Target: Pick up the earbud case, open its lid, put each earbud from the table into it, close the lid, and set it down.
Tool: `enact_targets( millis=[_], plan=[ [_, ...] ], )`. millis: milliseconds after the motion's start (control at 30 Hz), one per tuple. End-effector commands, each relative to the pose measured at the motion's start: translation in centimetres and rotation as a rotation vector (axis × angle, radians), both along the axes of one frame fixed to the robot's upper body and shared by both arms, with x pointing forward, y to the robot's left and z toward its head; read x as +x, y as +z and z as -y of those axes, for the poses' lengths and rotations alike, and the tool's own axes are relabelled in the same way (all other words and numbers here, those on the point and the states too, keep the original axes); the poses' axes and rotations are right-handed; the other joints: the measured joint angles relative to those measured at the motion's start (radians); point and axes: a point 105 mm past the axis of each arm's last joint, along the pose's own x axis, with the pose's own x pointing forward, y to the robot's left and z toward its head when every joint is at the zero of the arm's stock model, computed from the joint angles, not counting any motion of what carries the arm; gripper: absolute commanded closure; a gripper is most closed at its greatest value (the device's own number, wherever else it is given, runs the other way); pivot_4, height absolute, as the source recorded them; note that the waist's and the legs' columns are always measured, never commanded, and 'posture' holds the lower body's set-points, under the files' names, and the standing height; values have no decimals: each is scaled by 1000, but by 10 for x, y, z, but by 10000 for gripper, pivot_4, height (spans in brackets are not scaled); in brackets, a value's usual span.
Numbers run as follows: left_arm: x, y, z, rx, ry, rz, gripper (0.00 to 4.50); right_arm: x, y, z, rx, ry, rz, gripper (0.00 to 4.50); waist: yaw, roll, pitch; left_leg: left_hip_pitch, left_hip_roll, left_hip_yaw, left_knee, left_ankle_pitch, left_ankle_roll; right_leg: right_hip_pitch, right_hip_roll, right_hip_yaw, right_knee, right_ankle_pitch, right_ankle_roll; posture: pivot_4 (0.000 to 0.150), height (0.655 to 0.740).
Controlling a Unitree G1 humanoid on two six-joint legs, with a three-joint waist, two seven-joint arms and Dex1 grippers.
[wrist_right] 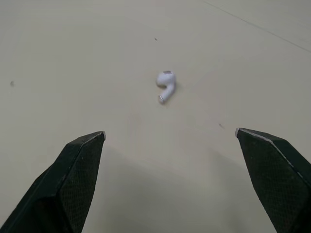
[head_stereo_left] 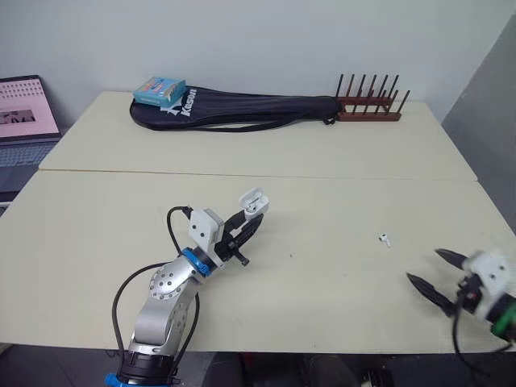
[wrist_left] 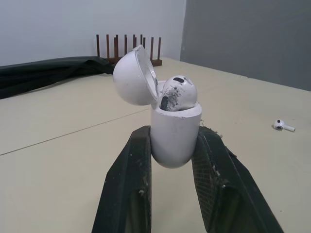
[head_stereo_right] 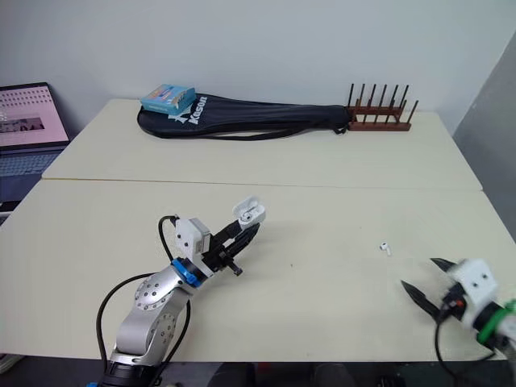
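My left gripper (head_stereo_left: 247, 228) is shut on the white earbud case (wrist_left: 174, 133), held above the middle of the near table with its lid (wrist_left: 135, 76) swung open. One earbud (wrist_left: 177, 93) sits in the case. A second white earbud (head_stereo_left: 384, 239) lies on the table to the right, also seen ahead of my right gripper's fingers (wrist_right: 165, 85). My right gripper (head_stereo_left: 434, 275) is open near the front right edge, short of that earbud, with nothing between its fingers.
A long black racket bag (head_stereo_left: 242, 110) lies across the far table with a blue box (head_stereo_left: 159, 89) on its left end. A brown peg rack (head_stereo_left: 369, 105) stands at the back right. A laptop (head_stereo_left: 24, 121) sits at the far left.
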Motion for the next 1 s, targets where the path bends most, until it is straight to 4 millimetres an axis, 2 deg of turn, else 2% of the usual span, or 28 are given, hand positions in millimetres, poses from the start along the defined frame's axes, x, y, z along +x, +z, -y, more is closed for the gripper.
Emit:
enact_targets(
  millis=[33, 233, 400, 767, 867, 1000],
  plan=[
    [-2, 9, 5, -6, -10, 41, 37017, 20, 3, -11, -29, -26, 16, 0, 1, 0, 0, 0, 0, 0, 0, 0, 0, 0, 0, 0, 0, 0, 0, 1500, 7087],
    [-1, 8, 7, -2, -14, 41, 37017, 62, 1, -23, 50, -105, 21, 0, 1, 0, 0, -1, 0, 0, 0, 0, 0, -1, 0, 0, 0, 0, 0, 1500, 7087],
    [-1, 8, 7, -1, -11, 43, 37017, 75, -6, -12, 53, -178, -14, 0, 4, 0, 0, -2, 0, 0, 0, 0, 0, -1, -1, -1, 0, 0, 0, 1500, 7087],
    [-5, 6, 6, -2, 4, 36, 37017, 54, -23, -8, 65, -181, -139, 0, 4, 0, -1, -1, 0, -1, 0, 0, 0, 0, -1, -1, 0, 0, 0, 1500, 7087],
    [-3, 6, 7, -4, 0, 37, 37017, 54, -25, -11, 79, -181, -144, 6457, 4, 0, -1, -1, 0, -1, 0, 0, 0, 0, -1, -1, 0, 0, 0, 1500, 7087],
    [-3, 6, 7, -1, -5, 36, 37017, 55, -27, -11, 79, -181, -150, 20097, 4, 0, -1, -1, 0, -1, 1, 0, 0, 0, -1, -1, 0, 1, 1, 1500, 7087]
  ],
)
